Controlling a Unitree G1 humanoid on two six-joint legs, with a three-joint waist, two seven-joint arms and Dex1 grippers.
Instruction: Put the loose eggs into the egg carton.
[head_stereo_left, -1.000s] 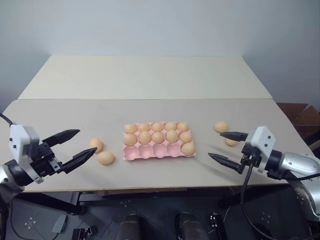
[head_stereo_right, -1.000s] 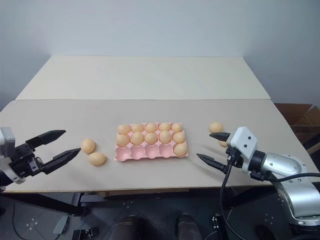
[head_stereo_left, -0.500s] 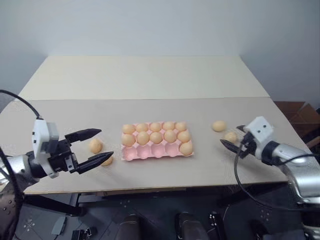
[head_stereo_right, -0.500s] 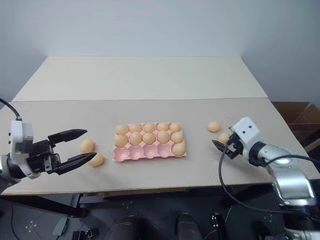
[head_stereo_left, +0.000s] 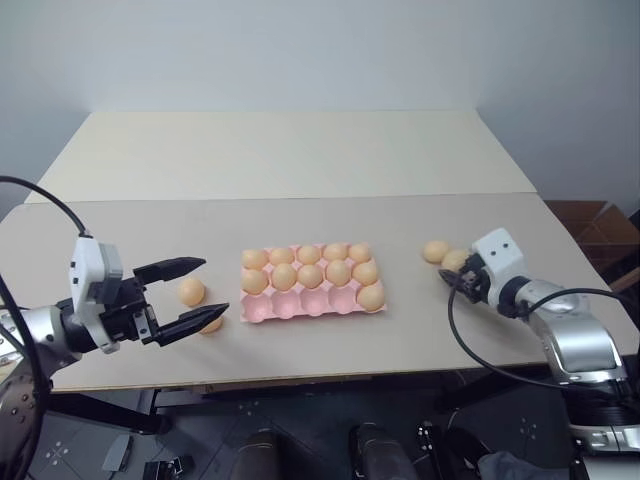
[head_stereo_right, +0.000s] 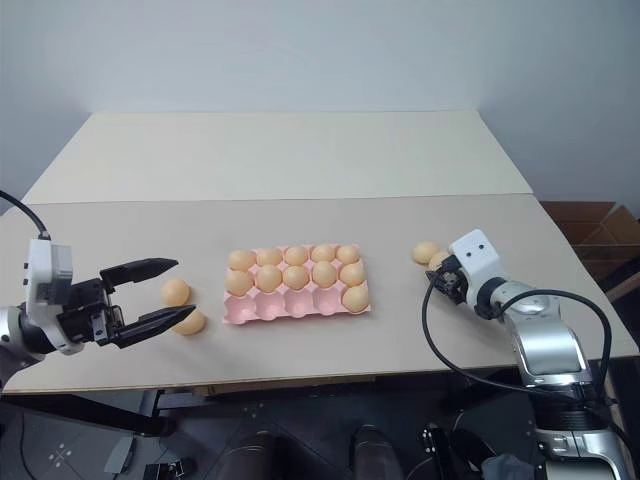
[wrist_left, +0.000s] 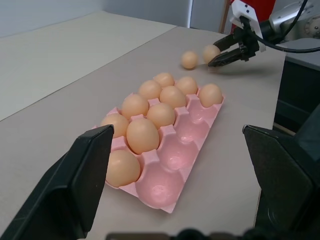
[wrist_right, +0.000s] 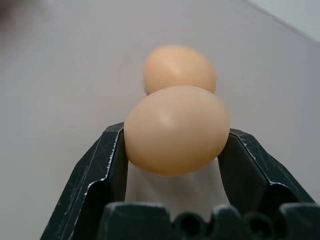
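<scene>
The pink egg carton (head_stereo_left: 300, 306) lies mid-table with several eggs in it; most cups of its near row are empty. My right gripper (head_stereo_left: 456, 272) is shut on a loose egg (wrist_right: 176, 130) to the right of the carton, and another loose egg (head_stereo_left: 435, 251) sits just behind it. Left of the carton lie two more loose eggs: one (head_stereo_left: 191, 291) between my left gripper's spread fingers and one (head_stereo_left: 212, 323) partly hidden by the near finger. My left gripper (head_stereo_left: 216, 286) is open and holds nothing.
The tan table (head_stereo_left: 300, 160) stretches far back beyond a seam. Its front edge runs just below both grippers. A cardboard box (head_stereo_left: 600, 225) stands on the floor past the right edge. A black cable (head_stereo_left: 470, 350) loops under my right arm.
My right gripper reached forward to the nearer of the two right-hand eggs and shut on it. My left gripper came in a little toward the left eggs and stayed open.
</scene>
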